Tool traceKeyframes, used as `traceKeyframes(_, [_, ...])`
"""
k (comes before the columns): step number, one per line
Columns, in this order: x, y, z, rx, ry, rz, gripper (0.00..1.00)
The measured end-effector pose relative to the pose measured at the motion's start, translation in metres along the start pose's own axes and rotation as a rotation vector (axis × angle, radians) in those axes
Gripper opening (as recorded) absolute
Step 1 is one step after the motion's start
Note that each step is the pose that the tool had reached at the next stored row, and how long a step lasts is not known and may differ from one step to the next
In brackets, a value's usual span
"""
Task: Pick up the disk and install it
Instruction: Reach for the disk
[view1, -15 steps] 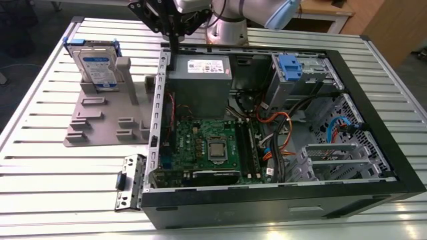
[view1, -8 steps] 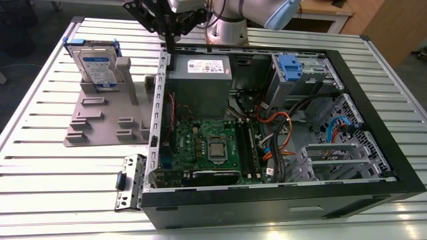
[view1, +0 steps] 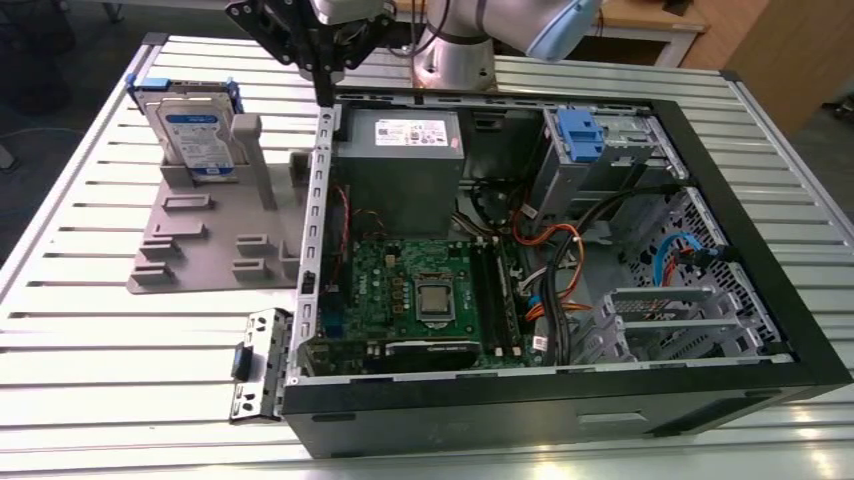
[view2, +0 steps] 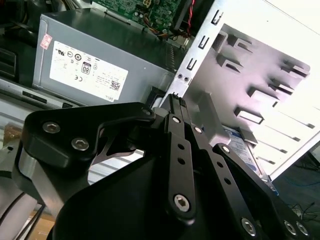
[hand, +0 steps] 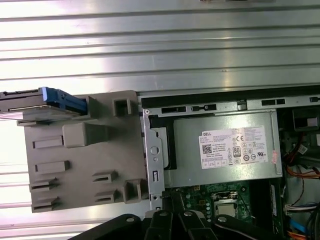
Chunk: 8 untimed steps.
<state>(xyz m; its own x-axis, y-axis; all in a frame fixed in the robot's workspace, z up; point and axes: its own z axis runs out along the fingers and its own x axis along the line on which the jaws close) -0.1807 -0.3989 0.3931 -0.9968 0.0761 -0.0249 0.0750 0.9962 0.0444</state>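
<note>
The disk (view1: 198, 135), a silver hard drive with a white-and-blue label in a blue caddy, stands upright in the grey holder (view1: 200, 235) at the exterior view's left. Its blue edge (hand: 60, 100) appears in the first wrist view, and a strip of its label (view2: 246, 151) in the second. My gripper (view1: 324, 98) hangs above the rear wall of the open computer case (view1: 747, 250), to the right of the disk and apart from it. The fingers (view2: 176, 107) lie pressed together with nothing between them. The fingertips (hand: 172, 202) sit over the case edge.
A large grey power supply (view1: 400, 150) with a white label fills the case corner under the gripper. A drive bay with a blue caddy (view1: 581, 130) sits further right. The green motherboard (view1: 414, 290) and cables lie inside. A loose bracket (view1: 260, 365) rests on the slatted table.
</note>
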Motion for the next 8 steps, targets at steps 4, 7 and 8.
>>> traceKeyframes(4, [0.0076,-0.0006,0.0001,0.0,0.0,0.0,0.1])
traceKeyframes(7, [0.0133,-0.001,0.0002,0.0,0.0,0.0,0.1])
traceKeyframes(8, [0.0153,-0.0012,0.0003,0.0,-0.0001,0.0,0.1])
